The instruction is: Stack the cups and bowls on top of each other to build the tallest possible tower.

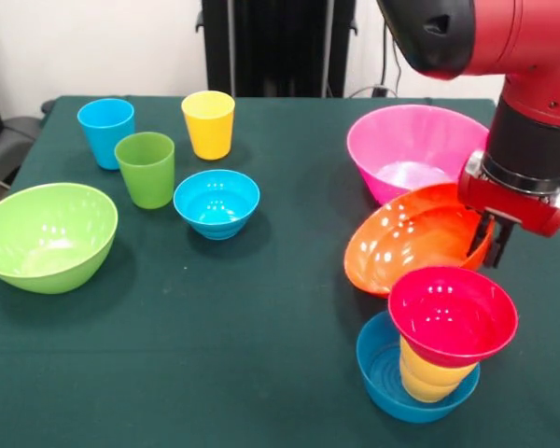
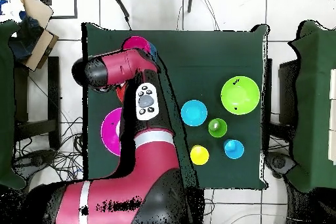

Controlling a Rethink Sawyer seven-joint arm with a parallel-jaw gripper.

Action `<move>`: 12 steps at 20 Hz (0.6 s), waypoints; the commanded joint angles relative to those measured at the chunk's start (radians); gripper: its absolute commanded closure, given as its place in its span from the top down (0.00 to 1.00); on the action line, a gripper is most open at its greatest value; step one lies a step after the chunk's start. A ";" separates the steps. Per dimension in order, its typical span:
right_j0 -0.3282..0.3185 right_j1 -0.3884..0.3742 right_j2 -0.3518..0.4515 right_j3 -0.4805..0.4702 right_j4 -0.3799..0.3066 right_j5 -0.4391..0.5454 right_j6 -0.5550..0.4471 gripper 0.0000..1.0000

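Note:
My gripper (image 1: 490, 241) is shut on the right rim of the wide orange bowl (image 1: 411, 241), which is tilted towards the camera. The large pink bowl (image 1: 413, 147) stands just behind it. In front, the small red bowl (image 1: 453, 313) sits on the squat yellow-orange cup (image 1: 432, 375), which stands inside a small blue bowl (image 1: 385, 378). At the left are the lime green bowl (image 1: 47, 233), the other small blue bowl (image 1: 217, 203), and the light blue (image 1: 105, 131), green (image 1: 147, 168) and yellow (image 1: 208, 123) cups. In the overhead view the arm (image 2: 141, 103) hides the gripper.
The overhead view shows the lime bowl (image 2: 239, 94), blue bowl (image 2: 194, 112), green cup (image 2: 217, 127), yellow cup (image 2: 199, 155), light blue cup (image 2: 233, 148), pink bowl (image 2: 109, 131) and red bowl (image 2: 134, 43). The dark green table (image 1: 261, 308) ends close to the stack's right side.

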 commanded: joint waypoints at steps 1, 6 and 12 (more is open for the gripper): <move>-0.083 -0.097 0.077 0.188 -0.044 0.013 -0.260 0.00; -0.148 -0.183 0.075 0.339 -0.058 -0.015 -0.264 0.00; -0.188 -0.208 0.087 0.409 -0.121 -0.051 -0.279 0.00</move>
